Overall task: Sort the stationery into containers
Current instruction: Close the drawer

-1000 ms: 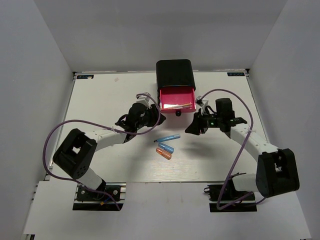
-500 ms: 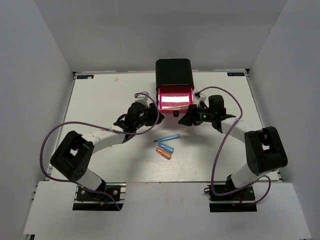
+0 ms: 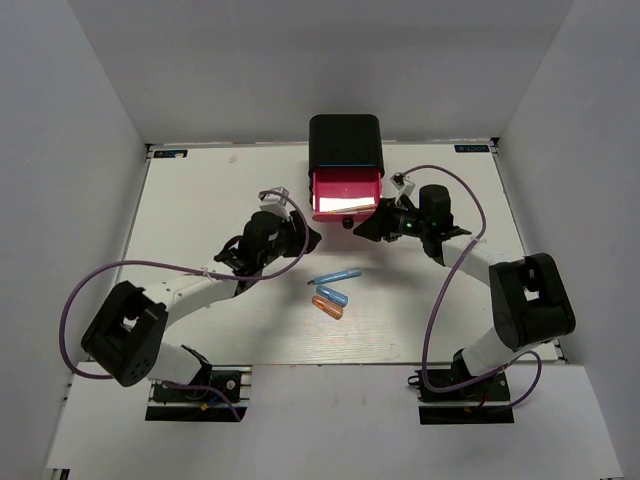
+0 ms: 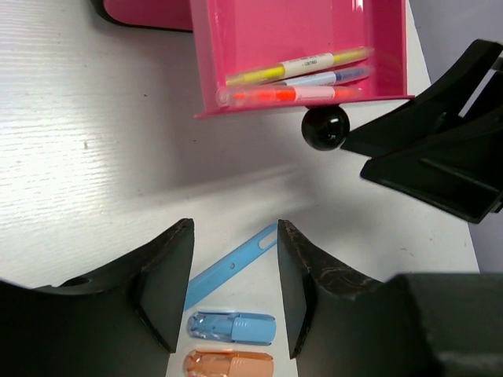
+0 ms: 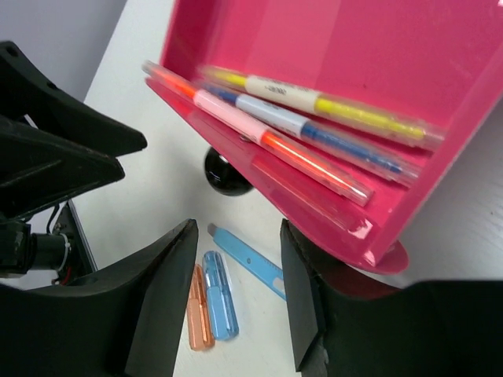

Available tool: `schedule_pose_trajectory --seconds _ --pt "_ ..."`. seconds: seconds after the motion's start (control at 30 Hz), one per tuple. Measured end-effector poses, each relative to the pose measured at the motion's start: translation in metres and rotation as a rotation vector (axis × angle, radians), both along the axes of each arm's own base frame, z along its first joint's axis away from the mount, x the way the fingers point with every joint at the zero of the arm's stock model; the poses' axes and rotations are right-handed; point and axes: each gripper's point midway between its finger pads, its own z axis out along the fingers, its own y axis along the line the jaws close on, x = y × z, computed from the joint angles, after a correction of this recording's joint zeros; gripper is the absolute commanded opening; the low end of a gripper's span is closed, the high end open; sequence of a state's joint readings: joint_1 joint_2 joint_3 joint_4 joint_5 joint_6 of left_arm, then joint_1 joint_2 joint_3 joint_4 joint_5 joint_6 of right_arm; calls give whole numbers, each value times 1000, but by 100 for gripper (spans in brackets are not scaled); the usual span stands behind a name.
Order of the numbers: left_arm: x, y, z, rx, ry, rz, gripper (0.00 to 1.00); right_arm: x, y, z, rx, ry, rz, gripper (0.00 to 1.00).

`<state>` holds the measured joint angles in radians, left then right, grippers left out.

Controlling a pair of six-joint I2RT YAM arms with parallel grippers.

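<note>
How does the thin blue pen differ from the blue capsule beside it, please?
The thin blue pen is long; the blue capsule is short and stubby. The pen looks opaque, the capsule translucent. The pen lies nearer the pink drawer than the capsule. Both are blue, loose on the table.

The white table (image 3: 200,200) carries a small black cabinet (image 3: 346,145) at its far edge. Near its middle lies a thin blue pen (image 3: 335,276). Just nearer the arms, a blue capsule piece (image 3: 332,296) and an orange capsule piece (image 3: 327,307) lie side by side.

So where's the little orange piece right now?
In the top view the orange piece lies mid-table, just beside the blue capsule on its near side, in front of the open pink drawer.
</note>
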<state>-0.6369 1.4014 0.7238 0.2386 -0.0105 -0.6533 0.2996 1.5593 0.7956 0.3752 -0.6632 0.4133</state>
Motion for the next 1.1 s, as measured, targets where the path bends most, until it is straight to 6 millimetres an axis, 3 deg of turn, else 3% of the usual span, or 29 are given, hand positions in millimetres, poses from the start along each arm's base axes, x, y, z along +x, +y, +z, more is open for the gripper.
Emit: schedule_pose_trajectory --seconds 0.23,0.53,0.83,1.1 --pt "-5 21 9 13 -34 71 66 6 3 22 36 -76 -10 52" --pt "17 54 8 79 -36 300 68 8 3 27 42 -98 -13 51" --pt "52 50 14 99 -34 396 68 9 1 29 34 -116 -20 50" --pt "60 49 12 116 -26 415 66 9 0 28 29 -119 -22 50"
